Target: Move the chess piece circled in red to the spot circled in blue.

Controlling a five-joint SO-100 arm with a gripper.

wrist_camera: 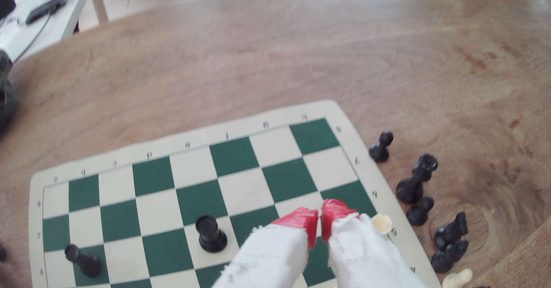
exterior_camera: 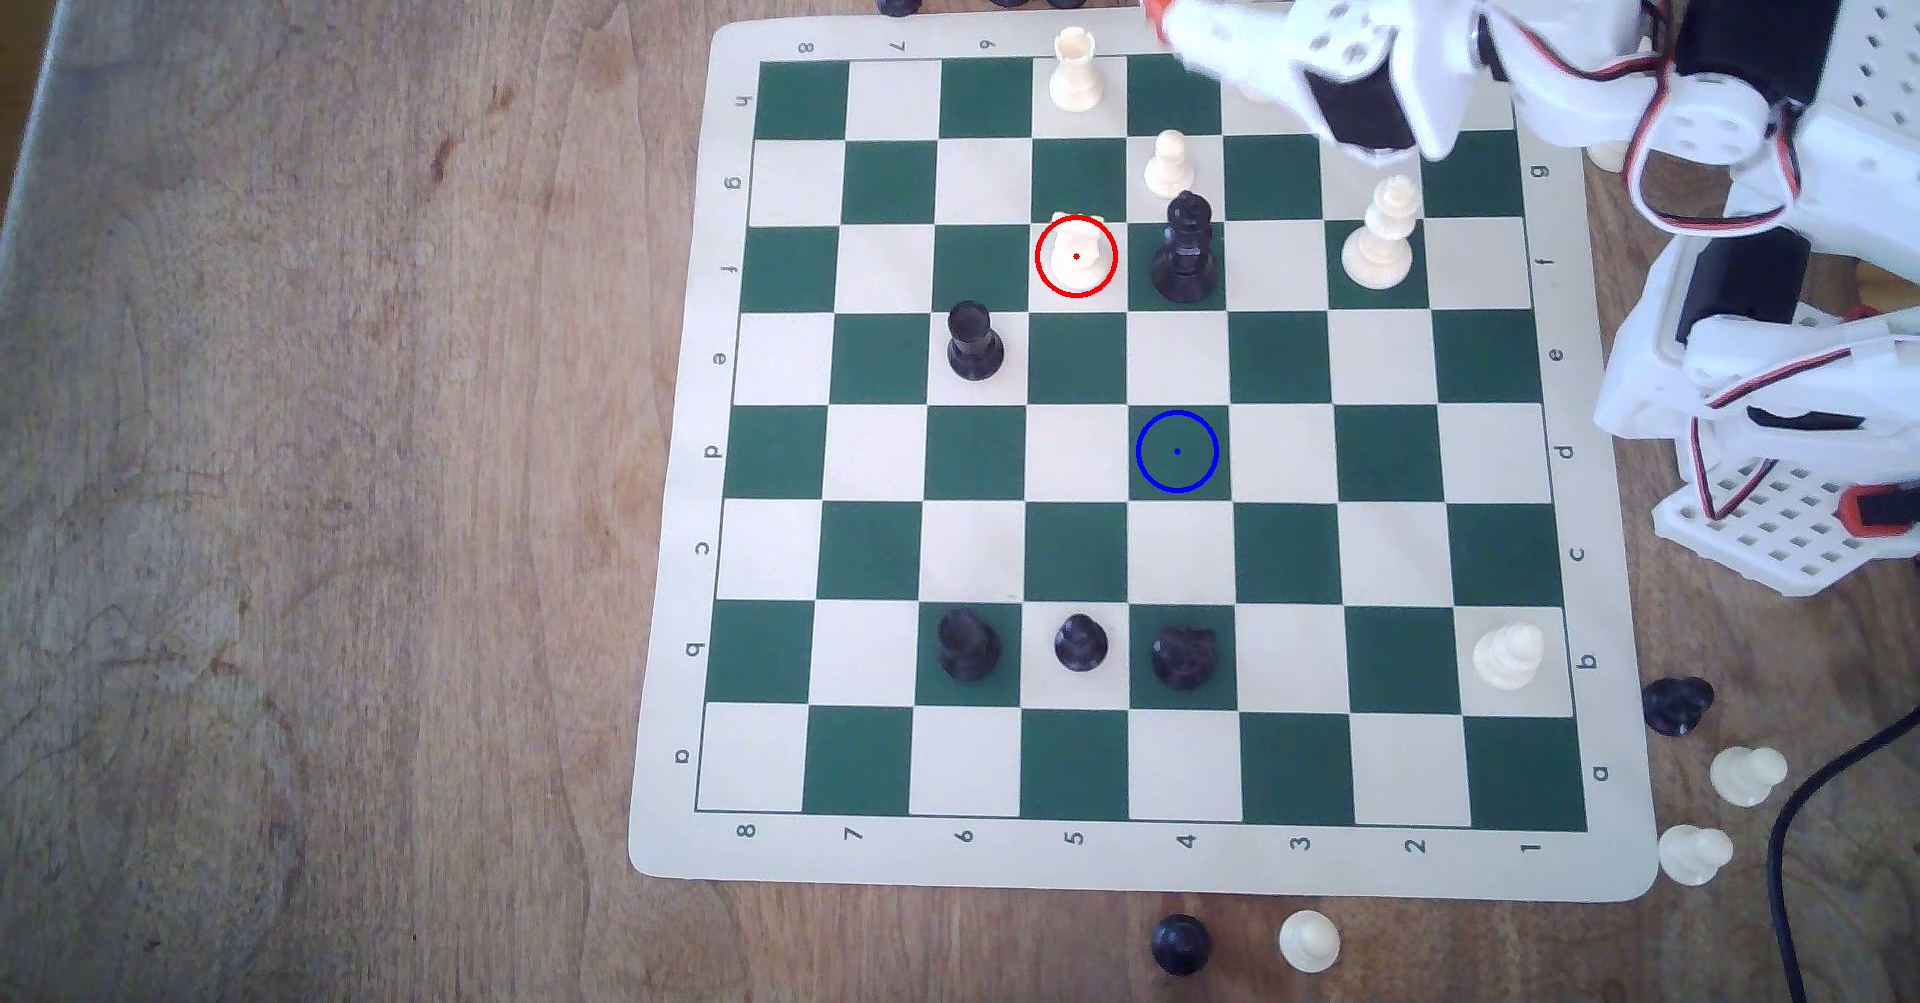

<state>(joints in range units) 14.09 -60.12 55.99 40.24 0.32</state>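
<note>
Hovering fingers (wrist_camera: 320, 219) pressed together, empty, over board's (exterior_camera: 665, 650) far edge.

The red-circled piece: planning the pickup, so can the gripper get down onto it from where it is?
Probably yes. The red-circled piece has open space above, but the black piece stands one square beside it, so the gripper has little room.
</note>
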